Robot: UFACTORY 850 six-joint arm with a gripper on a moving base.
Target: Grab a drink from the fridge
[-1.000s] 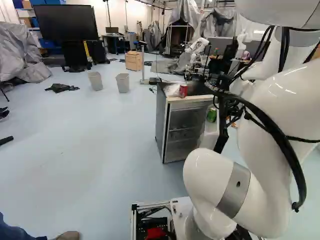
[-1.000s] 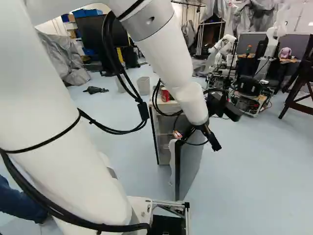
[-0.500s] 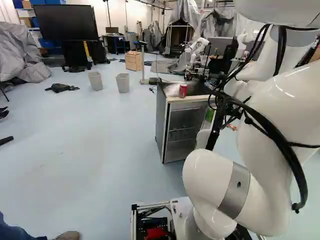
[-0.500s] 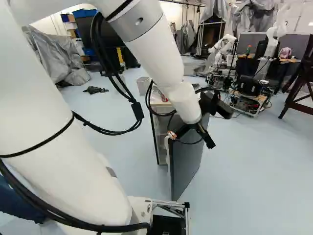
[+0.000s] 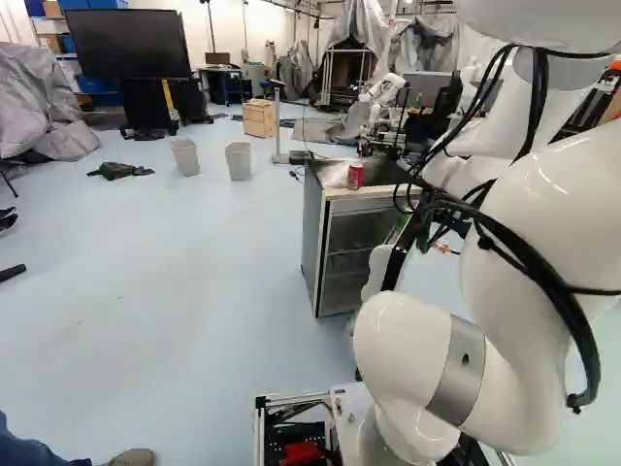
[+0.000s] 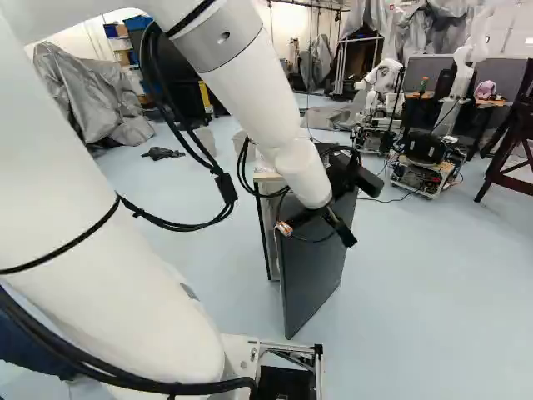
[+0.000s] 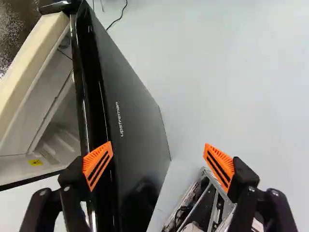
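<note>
The fridge (image 5: 312, 238) is being presented as a boxy cabinet with smooth grey sides, a pale front rim and a dark, speckled top. Its door (image 6: 312, 271) is being held ajar as a flat, dark grey panel; a glossy black edge strip is being shown in the wrist view, and a white, rounded inner side in the left base view. Shelves (image 5: 349, 262) are being exposed inside the cabinet.

A red can (image 5: 355, 175), cylindrical and upright, is being supported on the fridge top, with crumpled clear plastic (image 5: 334, 175) being placed beside it. A sliver of green is being shown near the door in the left base view, too hidden to be identified.

Small pale lettering is being borne by the door's outer face, and a yellow label (image 7: 35, 162) is being displayed inside the cabinet.

The pincer (image 6: 316, 234) is being positioned at the door, its fingers being kept wide apart, and nothing is being gripped. In the wrist view, one ribbed orange pad (image 7: 98, 165) is being overlapped with the glossy door edge; contact cannot be confirmed. The other finger is being held apart from the door, over the metal base frame (image 7: 215, 203). Smooth, pale floor (image 7: 222, 72) is being exposed beyond the door's outer face.
</note>
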